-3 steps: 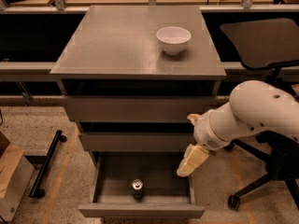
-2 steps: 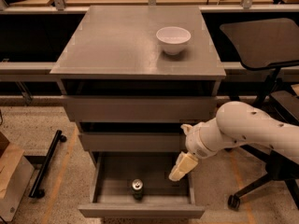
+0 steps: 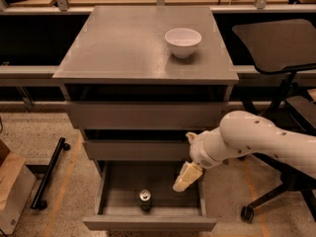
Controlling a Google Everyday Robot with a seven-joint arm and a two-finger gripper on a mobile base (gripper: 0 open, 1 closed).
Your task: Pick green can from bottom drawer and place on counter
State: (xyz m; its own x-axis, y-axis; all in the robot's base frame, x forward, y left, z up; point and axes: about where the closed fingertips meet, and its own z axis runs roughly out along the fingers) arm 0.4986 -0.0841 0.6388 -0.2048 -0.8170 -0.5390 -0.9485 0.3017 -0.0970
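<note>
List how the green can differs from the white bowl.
Place: the green can stands in the open bottom drawer; the white bowl sits on the counter. Look: the can is dark with a shiny silver top; the bowl is plain white. Shape: the can is a narrow cylinder, the bowl wide and open. Both stand upright and untouched; the gripper hangs over the drawer, right of the can.

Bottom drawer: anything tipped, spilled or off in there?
Nothing stands out. The green can stands upright near the front of the open bottom drawer, no spill visible. The gripper hangs over the drawer's right side, apart from the can. The white bowl sits upright on the counter.
</note>
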